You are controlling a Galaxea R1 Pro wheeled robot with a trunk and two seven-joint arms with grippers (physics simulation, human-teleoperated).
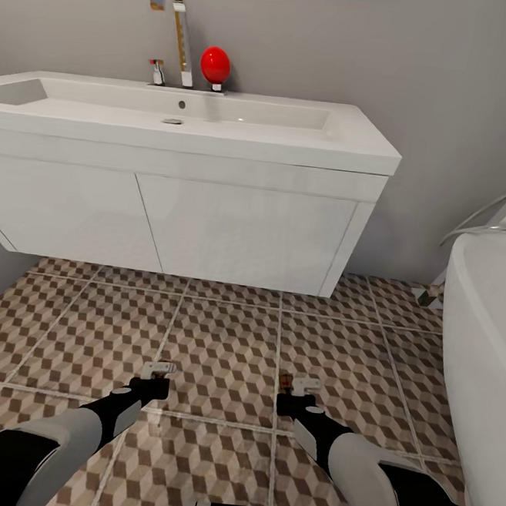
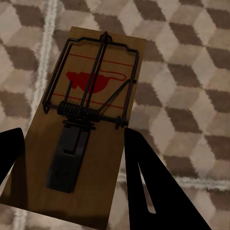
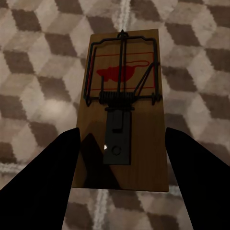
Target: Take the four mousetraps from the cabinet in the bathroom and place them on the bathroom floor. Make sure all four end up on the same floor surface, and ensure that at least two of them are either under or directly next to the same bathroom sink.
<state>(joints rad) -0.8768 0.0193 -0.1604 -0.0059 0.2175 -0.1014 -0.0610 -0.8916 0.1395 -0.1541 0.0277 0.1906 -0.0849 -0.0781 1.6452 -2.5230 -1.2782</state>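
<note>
Left gripper [image 1: 157,369]: its dark fingers [image 2: 158,191] are pinching the long edges of a mousetrap [image 2: 88,124], one finger pressing each side, low over the near floor.
Left mousetrap: a flat rectangular board of brown wood grain is carrying dark bent wire, a coiled spring, a black bait plate and a red mouse print.
Bathroom floor [image 1: 221,343]: large square tiles are showing a brown, beige and white cube pattern between pale grout lines.
Bathroom sink [image 1: 219,118]: a wide, smooth white basin is sitting on a white wall-hung vanity [image 1: 232,232] at the far side, with one chrome faucet [image 1: 177,33] and one glossy red egg-shaped object [image 1: 215,64] behind it.
Right gripper [image 1: 302,389]: its fingers [image 3: 191,177] are clamping a second mousetrap [image 3: 125,110] by its sides.
Count: two mousetraps, one in each gripper.
Bathtub [image 1: 483,352]: a smooth white curved wall is standing at the right.
</note>
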